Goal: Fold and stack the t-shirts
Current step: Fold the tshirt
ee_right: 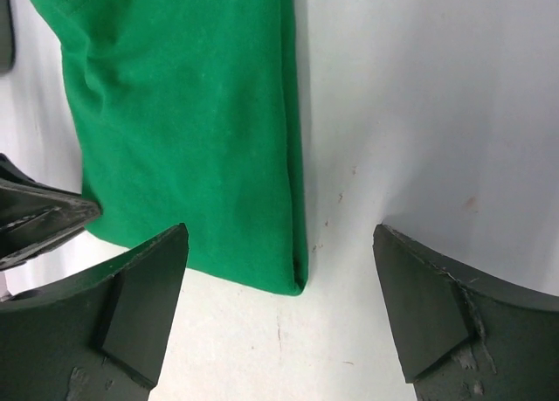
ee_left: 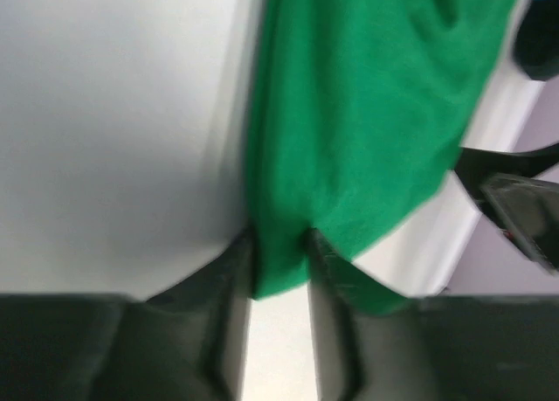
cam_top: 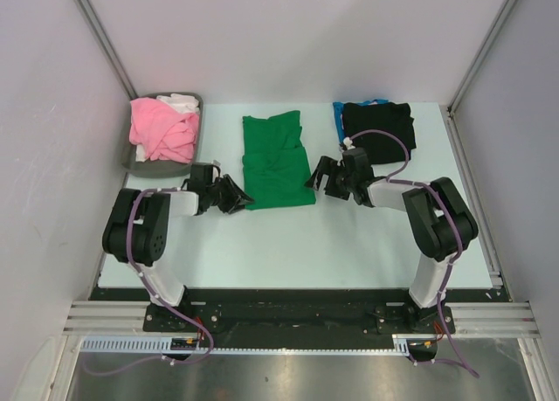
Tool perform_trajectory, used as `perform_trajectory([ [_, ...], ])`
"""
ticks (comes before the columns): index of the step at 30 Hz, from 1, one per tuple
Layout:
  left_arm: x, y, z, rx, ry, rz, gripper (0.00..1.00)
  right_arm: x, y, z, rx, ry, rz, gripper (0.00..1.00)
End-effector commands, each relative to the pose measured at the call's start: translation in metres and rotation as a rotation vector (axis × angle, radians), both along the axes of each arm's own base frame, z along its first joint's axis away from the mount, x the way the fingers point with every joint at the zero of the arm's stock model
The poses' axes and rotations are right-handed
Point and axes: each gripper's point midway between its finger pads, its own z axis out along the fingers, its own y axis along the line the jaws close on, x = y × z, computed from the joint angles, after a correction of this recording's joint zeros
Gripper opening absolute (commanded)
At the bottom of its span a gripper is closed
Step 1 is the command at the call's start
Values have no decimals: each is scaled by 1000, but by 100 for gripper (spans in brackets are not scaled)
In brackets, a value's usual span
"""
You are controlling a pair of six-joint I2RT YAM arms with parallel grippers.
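Observation:
A bright green t-shirt (cam_top: 277, 159) lies folded in a long strip in the middle of the table. My left gripper (cam_top: 238, 197) is at its near left corner, shut on the green cloth (ee_left: 281, 261). My right gripper (cam_top: 320, 179) is open and empty just above the near right corner of the green shirt (ee_right: 188, 130). A black t-shirt (cam_top: 378, 127) lies folded on a blue one (cam_top: 337, 114) at the back right. Pink (cam_top: 159, 130) and white (cam_top: 181, 102) shirts are heaped in a tray.
A dark grey tray (cam_top: 127, 159) stands at the back left against the left wall. White walls close the table on three sides. The left gripper's finger (ee_right: 35, 216) shows at the left edge of the right wrist view.

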Motion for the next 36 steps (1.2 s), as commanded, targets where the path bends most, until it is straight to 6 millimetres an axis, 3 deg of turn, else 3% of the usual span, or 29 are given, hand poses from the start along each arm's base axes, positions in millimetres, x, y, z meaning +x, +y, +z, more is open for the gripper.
perform_trajectory([
  [1,-11,-2,-24,33,59,-13,23,-12,-2,-28,-13,75,2,91],
  [2,-10,-3,-23,31,49,-13,17,-12,-1,-29,-9,77,4,91],
  [3,-11,-3,-24,29,53,-13,3,-13,0,-29,-7,79,7,91],
  [4,-11,-2,-23,31,51,-11,0,-14,1,-31,-8,82,10,90],
  [9,-13,-2,-22,34,48,-12,0,-20,9,-36,-1,98,31,75],
  [14,-17,-1,-27,30,61,-8,0,-30,16,-45,10,123,50,39],
  [21,-29,0,-33,26,71,-6,0,-46,26,-57,8,162,83,40],
  [24,-35,1,-35,23,74,-8,0,-51,28,-61,0,174,81,1],
  [28,-52,1,-36,24,75,-19,0,-60,24,-61,-20,176,77,0],
  [30,-57,1,-30,35,54,-24,0,-75,20,-66,-39,189,82,0],
  [31,-68,1,-33,39,67,-32,0,-80,20,-58,-41,174,86,0],
  [33,-75,2,-25,51,38,-28,0,-102,14,-64,-78,182,95,0],
  [34,-91,1,-30,67,62,-39,0,-108,13,-54,-76,157,99,0],
  [36,-99,4,-23,95,25,-30,0,-134,6,-64,-120,175,111,0],
])
